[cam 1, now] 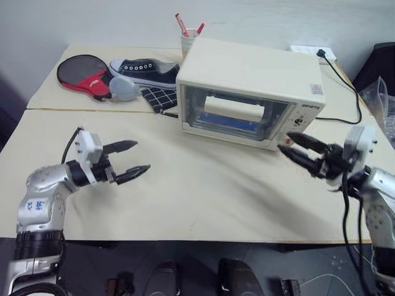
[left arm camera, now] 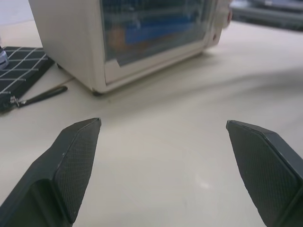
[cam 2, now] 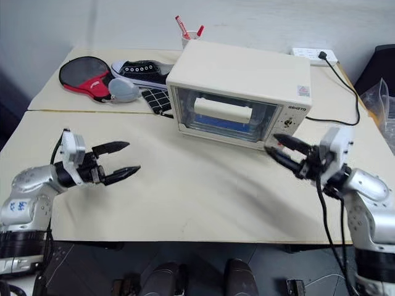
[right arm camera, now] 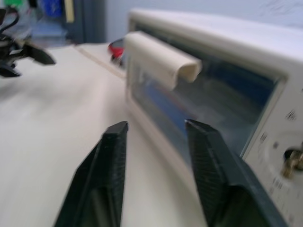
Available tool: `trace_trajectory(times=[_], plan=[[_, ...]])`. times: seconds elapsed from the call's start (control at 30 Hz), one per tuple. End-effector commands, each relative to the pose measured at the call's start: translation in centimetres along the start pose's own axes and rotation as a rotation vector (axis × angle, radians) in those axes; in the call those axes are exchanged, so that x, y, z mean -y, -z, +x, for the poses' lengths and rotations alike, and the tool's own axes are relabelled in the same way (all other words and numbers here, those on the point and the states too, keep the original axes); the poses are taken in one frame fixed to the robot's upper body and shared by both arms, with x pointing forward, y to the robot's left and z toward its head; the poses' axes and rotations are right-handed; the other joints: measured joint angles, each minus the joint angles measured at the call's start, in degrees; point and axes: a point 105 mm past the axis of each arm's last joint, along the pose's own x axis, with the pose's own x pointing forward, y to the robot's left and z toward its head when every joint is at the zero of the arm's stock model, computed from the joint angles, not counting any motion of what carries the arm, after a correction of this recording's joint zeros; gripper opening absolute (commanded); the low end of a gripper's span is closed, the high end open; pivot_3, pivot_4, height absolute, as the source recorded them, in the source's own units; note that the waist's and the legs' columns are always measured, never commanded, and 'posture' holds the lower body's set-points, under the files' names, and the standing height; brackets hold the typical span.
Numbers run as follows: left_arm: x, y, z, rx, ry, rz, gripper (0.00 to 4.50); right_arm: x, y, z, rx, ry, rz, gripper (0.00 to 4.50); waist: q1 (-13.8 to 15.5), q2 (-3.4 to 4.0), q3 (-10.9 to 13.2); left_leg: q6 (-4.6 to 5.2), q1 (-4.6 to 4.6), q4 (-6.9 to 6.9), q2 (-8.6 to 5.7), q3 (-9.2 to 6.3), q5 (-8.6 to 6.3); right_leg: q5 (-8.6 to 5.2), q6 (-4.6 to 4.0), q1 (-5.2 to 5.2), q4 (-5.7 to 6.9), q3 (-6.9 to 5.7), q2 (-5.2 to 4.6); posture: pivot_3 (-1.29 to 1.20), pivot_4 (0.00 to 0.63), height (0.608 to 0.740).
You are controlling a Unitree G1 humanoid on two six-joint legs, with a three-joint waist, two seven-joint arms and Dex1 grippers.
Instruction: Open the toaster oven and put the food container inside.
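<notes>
both end effectors empty, left (cam 1: 134, 161) wide, right (cam 1: 294, 147) parted, beside shut toaster oven (cam 1: 247, 92); shoe (cam 1: 145, 70), paddle (cam 1: 83, 73) behind

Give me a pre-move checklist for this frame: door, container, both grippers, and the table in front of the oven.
1. Oven door shut, handle up against the glass: ok.
2. Container inside: something blue shows behind the glass, but what it is cannot be made out: cannot tell.
3. Left gripper open and holding nothing, above the table: ok.
4. Right gripper open, holding nothing, off the handle: ok.
5. Right gripper clear of the oven: its tips sit close to the knob panel; contact: cannot tell.
6. Table in front of the door free of things: ok.
</notes>
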Motion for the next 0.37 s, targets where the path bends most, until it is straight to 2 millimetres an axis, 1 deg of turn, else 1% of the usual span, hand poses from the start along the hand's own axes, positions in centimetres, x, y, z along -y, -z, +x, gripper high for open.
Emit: trace_trajectory(times=[0.03,0.1,0.13,0.27,0.37], plan=[[1.0,-0.1,-1.1,-0.004,-0.005,0.056,4.50,-3.1,0.9,-1.3,-0.065,-0.149,-0.064,3.39,0.03,0.00,0.00,0.02,0.03,0.02,0.02,0.02,-0.01,0.00,0.00,0.01,0.02,0.01,0.00,0.00,0.150,0.740],[2.7,1.2,-1.8,-0.031,0.010,0.067,4.50,-5.2,2.9,-1.9,-0.096,-0.206,-0.039,4.06,-0.01,0.00,0.00,0.04,0.10,0.00,0.05,0.02,-0.06,0.00,0.00,0.08,-0.01,0.02,0.00,0.00,0.150,0.740],[3.1,1.7,-2.1,-0.046,0.010,0.077,4.50,-5.9,3.5,-2.1,-0.104,-0.225,-0.033,4.41,-0.08,0.00,0.00,0.06,0.11,-0.01,0.06,0.05,-0.12,0.00,0.00,0.08,-0.02,0.05,-0.02,0.00,0.150,0.740],[3.5,3.1,-3.1,-0.089,-0.025,0.071,4.50,-8.1,5.4,-2.1,-0.109,-0.278,-0.059,4.47,-0.03,0.01,0.01,0.07,0.17,0.08,0.10,0.12,-0.16,0.01,0.00,0.07,0.00,0.08,-0.03,0.00,0.150,0.740],[3.9,3.4,-3.2,-0.089,-0.016,0.075,4.50,-8.5,5.8,-2.1,-0.095,-0.270,-0.068,4.47,0.13,0.02,0.01,0.04,0.27,0.09,0.08,0.10,-0.22,0.01,-0.02,0.13,-0.08,0.10,-0.12,0.00,0.150,0.740]])
